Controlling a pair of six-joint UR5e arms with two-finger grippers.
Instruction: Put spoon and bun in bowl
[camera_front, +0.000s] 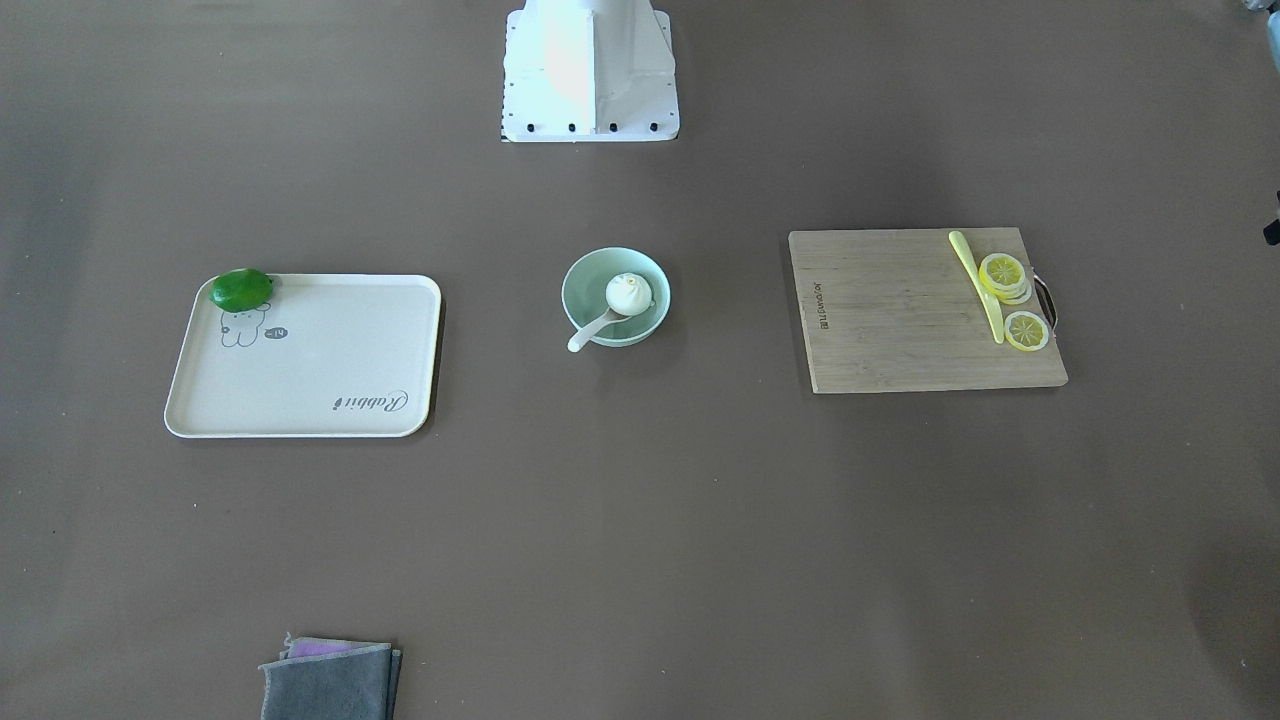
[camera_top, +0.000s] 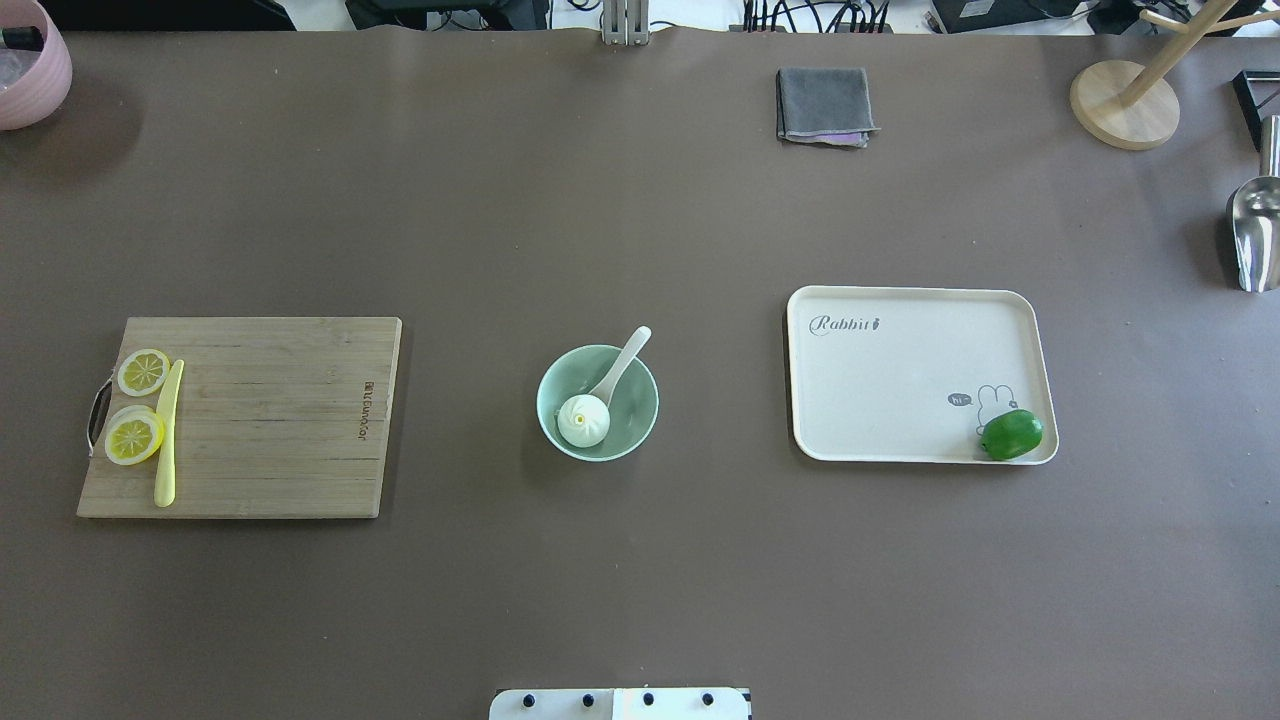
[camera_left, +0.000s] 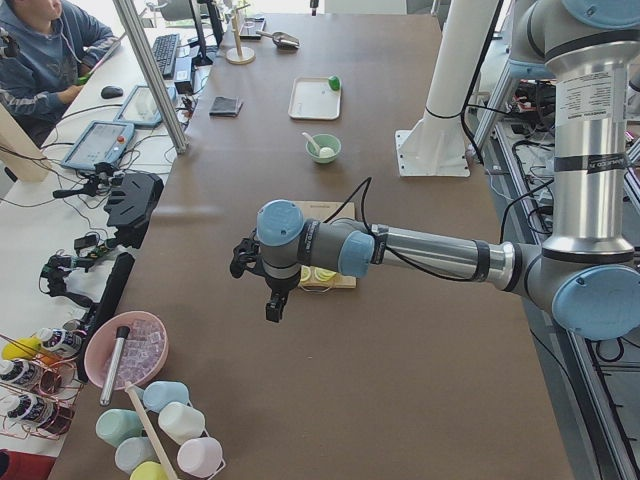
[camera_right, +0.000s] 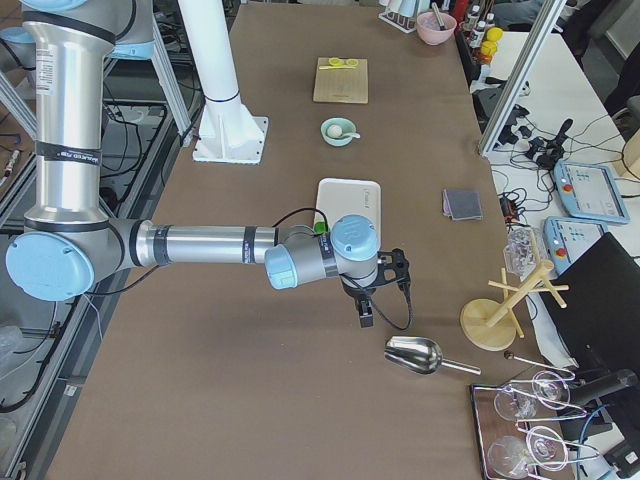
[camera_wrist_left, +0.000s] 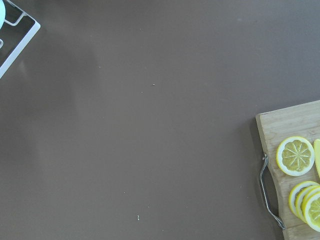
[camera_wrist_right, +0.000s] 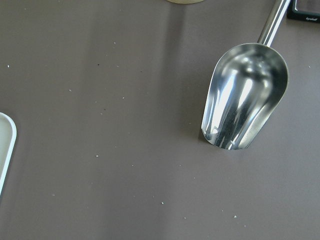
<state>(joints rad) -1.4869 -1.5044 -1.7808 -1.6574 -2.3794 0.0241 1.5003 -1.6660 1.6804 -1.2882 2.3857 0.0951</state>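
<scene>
The pale mint-green bowl (camera_top: 644, 388) stands at the table's middle and also shows in the front-facing view (camera_front: 580, 278). The white pleated bun (camera_top: 583, 420) lies inside it (camera_front: 628, 292). The white spoon (camera_top: 625, 360) rests with its scoop in the bowl beside the bun, its handle over the rim (camera_front: 590, 332). My left gripper (camera_left: 272, 300) hangs above the table's left end, far from the bowl. My right gripper (camera_right: 366, 310) hangs over the right end by a metal scoop. Neither shows in the overhead or front-facing views, so I cannot tell whether they are open or shut.
A wooden cutting board (camera_top: 280, 420) holds lemon slices (camera_top: 135, 437) and a yellow knife (camera_top: 167, 435). A cream tray (camera_top: 900, 380) holds a green fruit (camera_top: 1012, 434). A grey cloth (camera_top: 823, 105), a metal scoop (camera_wrist_right: 245, 97), a wooden stand (camera_top: 1125, 100) and a pink bowl (camera_top: 30, 70) sit along the edges.
</scene>
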